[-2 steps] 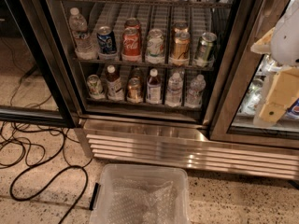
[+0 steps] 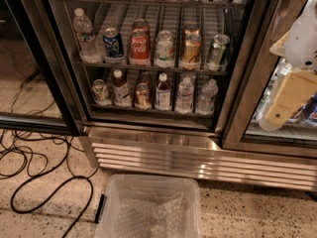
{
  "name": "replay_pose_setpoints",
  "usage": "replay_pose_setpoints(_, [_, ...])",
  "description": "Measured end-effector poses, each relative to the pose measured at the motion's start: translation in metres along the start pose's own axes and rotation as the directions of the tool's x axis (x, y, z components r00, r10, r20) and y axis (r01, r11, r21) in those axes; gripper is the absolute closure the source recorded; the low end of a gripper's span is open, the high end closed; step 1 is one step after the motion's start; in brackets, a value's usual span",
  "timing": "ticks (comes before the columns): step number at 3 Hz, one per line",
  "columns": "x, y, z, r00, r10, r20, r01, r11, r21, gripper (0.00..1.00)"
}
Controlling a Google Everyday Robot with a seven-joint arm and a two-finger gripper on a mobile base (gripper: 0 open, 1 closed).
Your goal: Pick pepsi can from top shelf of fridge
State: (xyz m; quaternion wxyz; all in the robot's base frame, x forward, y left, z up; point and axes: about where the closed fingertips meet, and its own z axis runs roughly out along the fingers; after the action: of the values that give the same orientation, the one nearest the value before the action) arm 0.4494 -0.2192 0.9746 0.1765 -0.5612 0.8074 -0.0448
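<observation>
The pepsi can is blue with a silver rim. It stands at the left of a row of cans on a grey wire shelf inside the fridge. To its right are a red Coca-Cola can, a pale can, a gold-brown can and a green can. A water bottle stands to its left. My gripper, cream and white, hangs at the right edge of the view in front of the right glass door, well to the right of the pepsi can and apart from it.
Another shelf of drinks runs along the top edge, and a lower shelf holds bottles and cans. A dark-framed glass door stands to the left. A clear plastic bin sits on the floor below the steel grille. Black cables lie at left.
</observation>
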Motion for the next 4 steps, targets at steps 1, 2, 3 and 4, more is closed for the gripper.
replay_pose_setpoints(1, [0.0, -0.014, 0.006, 0.991, 0.132, 0.029, -0.133, 0.9903, 0.041, 0.0])
replay_pose_setpoints(2, [0.0, -0.014, 0.006, 0.991, 0.132, 0.029, -0.133, 0.9903, 0.041, 0.0])
replay_pose_setpoints(3, [-0.013, -0.025, 0.019, 0.968, 0.231, 0.101, -0.237, 0.9699, 0.056, 0.0])
replay_pose_setpoints(4, [-0.029, -0.05, 0.042, 0.903, 0.381, 0.199, -0.405, 0.9087, 0.101, 0.0])
